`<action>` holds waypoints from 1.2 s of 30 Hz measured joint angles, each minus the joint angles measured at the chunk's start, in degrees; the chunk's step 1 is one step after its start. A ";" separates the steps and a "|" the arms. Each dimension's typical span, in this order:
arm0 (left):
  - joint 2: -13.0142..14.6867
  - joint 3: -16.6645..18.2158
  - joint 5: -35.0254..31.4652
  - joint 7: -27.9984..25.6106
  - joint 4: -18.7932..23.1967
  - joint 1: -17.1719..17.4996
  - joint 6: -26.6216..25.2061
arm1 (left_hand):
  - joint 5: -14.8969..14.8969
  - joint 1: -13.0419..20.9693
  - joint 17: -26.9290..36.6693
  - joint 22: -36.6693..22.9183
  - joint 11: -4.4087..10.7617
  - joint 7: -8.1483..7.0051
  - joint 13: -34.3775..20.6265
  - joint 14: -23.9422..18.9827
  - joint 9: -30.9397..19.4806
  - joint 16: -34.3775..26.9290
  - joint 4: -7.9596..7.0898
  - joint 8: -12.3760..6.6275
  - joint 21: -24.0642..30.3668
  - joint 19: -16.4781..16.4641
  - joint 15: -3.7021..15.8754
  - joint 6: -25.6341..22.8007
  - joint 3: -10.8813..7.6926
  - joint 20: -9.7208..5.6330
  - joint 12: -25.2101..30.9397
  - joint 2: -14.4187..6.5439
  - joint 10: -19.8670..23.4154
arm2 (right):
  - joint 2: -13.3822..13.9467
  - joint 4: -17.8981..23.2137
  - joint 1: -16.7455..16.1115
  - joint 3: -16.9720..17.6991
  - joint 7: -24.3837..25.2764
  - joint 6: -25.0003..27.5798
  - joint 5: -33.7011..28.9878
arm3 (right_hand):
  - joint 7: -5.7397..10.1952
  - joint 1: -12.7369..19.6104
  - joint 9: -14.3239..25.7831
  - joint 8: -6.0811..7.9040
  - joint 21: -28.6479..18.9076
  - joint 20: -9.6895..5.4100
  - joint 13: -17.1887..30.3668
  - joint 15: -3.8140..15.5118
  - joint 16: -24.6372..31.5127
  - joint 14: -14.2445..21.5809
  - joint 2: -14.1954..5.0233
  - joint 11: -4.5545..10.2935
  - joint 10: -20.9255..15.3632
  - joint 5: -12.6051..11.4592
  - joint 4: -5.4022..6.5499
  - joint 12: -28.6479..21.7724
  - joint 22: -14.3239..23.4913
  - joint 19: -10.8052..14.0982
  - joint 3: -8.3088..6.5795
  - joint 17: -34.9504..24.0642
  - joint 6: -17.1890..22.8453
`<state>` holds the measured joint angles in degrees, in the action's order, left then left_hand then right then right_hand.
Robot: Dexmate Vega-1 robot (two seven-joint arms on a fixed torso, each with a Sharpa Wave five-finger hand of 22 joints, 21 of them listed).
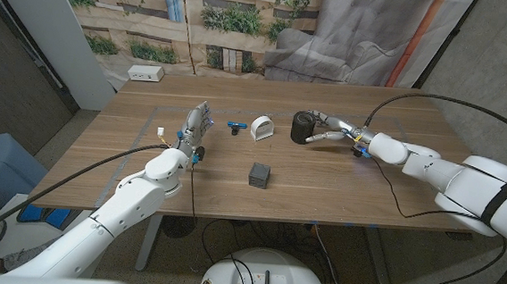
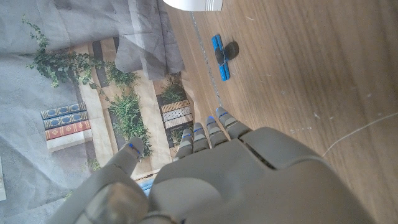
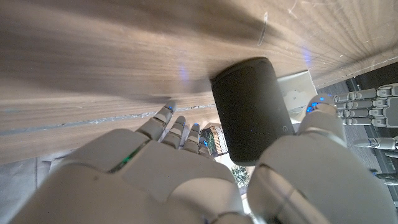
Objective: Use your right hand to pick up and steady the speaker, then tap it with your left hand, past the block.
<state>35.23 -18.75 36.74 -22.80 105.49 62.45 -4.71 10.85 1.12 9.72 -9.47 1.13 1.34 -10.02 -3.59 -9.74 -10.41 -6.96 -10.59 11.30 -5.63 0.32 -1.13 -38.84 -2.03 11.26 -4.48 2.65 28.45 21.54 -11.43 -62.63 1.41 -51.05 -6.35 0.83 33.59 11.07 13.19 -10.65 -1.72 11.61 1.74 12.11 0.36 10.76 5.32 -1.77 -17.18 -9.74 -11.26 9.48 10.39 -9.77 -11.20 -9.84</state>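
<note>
The speaker (image 1: 303, 127), a dark cylinder, stands upright on the table (image 1: 340, 188), a little right of centre toward the far side. The right hand (image 1: 330, 131) comes in from 3 o'clock of it, fingers reaching around its far side and thumb along its near side. In the right wrist view the speaker (image 3: 250, 109) sits between the fingers (image 3: 176, 129) and the thumb (image 3: 320, 118), so the right hand (image 3: 186, 180) brackets it; whether the pads actually press on it or the base has left the wood is hard to tell from these angles.

The block (image 1: 260, 174), a small dark cube, lies at about 7 o'clock from the speaker, nearer the front edge and well apart from it. A white holder (image 1: 261, 126) stands just at the speaker's 9 o'clock, and a small blue-and-black part (image 1: 235, 126) lies at the holder's 9 o'clock.

The left hand (image 1: 195, 126) is at 9 o'clock from that part, upright with fingers straight and together, gripping nothing. In the left wrist view the left hand (image 2: 249, 180) points its fingers (image 2: 211, 134) past the blue part (image 2: 221, 57), with a gap of bare wood between them. A white box (image 1: 145, 74) sits at the far-left corner.
</note>
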 measured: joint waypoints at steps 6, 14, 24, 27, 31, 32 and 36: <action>0.00 0.00 0.05 -0.02 0.01 0.00 -0.05 | 0.00 0.00 -0.13 0.00 -0.10 0.00 0.00 0.00 0.00 0.00 0.00 0.00 0.00 0.00 0.00 0.00 0.00 0.00 0.00 0.00 0.51 | -0.48 -0.09 0.00 -0.53 0.55 0.62 0.42 | 0.61 0.41 0.28 0.40 0.00 0.00 0.00 0.22 0.00 1.02 -0.41 -0.21 -1.02 0.00 0.40 -0.43 0.00 0.00 0.72 0.00 0.01; 0.01 -0.05 0.23 0.15 -0.09 0.01 -0.10 | 0.00 0.00 -0.13 0.00 -0.10 0.00 0.01 -0.30 0.00 0.00 -0.22 0.00 0.00 0.00 0.31 0.00 0.23 0.00 0.00 0.00 0.51 | -1.24 -0.16 -0.17 -0.99 1.04 1.45 1.19 | 1.51 1.81 0.27 1.68 0.00 -0.02 0.05 0.51 0.69 3.37 -0.31 0.00 -3.27 -0.21 0.57 -0.88 0.00 0.82 1.95 0.00 2.23; -0.02 -0.26 0.52 0.67 -0.56 0.01 -0.11 | 0.00 0.00 -0.12 0.00 -0.10 0.00 0.01 -0.30 0.00 0.00 -0.22 -0.01 0.00 0.01 0.31 0.00 0.23 0.00 0.00 0.00 0.51 | -1.83 -0.22 -0.64 -1.20 2.13 2.28 1.79 | 1.42 2.94 0.54 3.72 -0.05 0.10 0.28 0.37 1.56 7.43 -1.44 1.10 -7.32 -0.93 1.05 -1.41 -0.04 2.40 3.54 -0.01 7.23; 0.01 -0.29 0.62 0.74 -0.60 0.01 -0.11 | 0.00 0.00 -0.12 0.00 -0.10 0.00 0.01 -0.30 0.00 0.00 -0.22 -0.01 0.00 0.01 0.31 0.00 0.23 0.00 0.00 0.00 0.51 | -1.98 -0.23 -0.76 -1.19 2.51 2.33 2.17 | 1.02 3.48 0.54 4.21 -0.43 -0.01 0.28 0.39 2.19 9.05 -1.96 1.29 -8.98 -1.29 1.36 -1.73 -0.05 3.56 3.85 0.00 8.69; 0.08 -0.30 0.71 0.81 -0.60 0.01 -0.19 | 0.00 0.00 -0.12 0.00 -0.10 0.00 0.01 -0.30 0.00 0.00 -0.22 -0.01 0.00 0.01 0.31 0.00 0.23 0.00 0.00 0.00 0.50 | -2.23 -0.25 -0.95 -1.10 2.69 2.37 2.35 | 1.02 5.34 0.54 4.91 -0.43 -0.77 0.28 0.58 2.74 11.52 -2.03 1.12 -11.41 -1.78 1.12 -2.10 -0.05 4.90 4.08 -0.01 10.94; 0.11 -0.31 0.73 0.82 -0.60 0.05 -0.21 | 0.00 0.00 -0.12 0.00 -0.10 0.00 0.01 -0.30 0.00 0.00 -0.22 -0.01 0.00 0.01 0.31 0.00 0.23 0.00 0.00 0.00 0.50 | -2.31 -0.26 -0.99 -1.06 2.74 2.42 2.43 | 1.09 5.35 0.54 5.14 -0.43 -0.63 0.28 0.51 2.96 11.81 -2.04 1.12 -11.79 -1.90 1.12 -2.18 -0.05 5.14 4.08 -0.01 11.38; 0.16 -0.33 0.79 0.87 -0.60 0.14 -0.25 | 0.00 0.00 -0.12 0.00 -0.10 0.13 0.01 -0.30 0.00 0.00 -0.22 -0.01 0.00 0.01 0.31 -0.13 0.23 0.00 0.00 0.00 0.50 | -2.48 -0.27 -1.08 -0.96 2.80 2.54 2.61 | 1.39 5.89 0.54 5.53 -0.42 -0.63 0.28 0.50 3.17 13.00 -2.56 1.32 -13.65 -2.23 1.45 -2.33 -0.04 6.15 4.40 -0.05 12.73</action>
<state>35.39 -19.08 37.53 -21.93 104.89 62.59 -4.96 10.85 1.12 9.60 -9.46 1.03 1.47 -10.01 -3.89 -9.74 -10.41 -7.18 -10.60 11.30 -5.62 0.63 -1.26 -38.61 -2.04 11.26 -4.48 3.15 25.97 21.27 -12.52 -63.59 4.21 -48.51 -3.74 2.23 39.48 11.60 18.71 -11.08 -2.35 11.89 2.24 15.28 13.36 8.20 6.64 -15.42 -19.41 -8.29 -13.59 9.45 16.54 -5.36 -11.25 2.89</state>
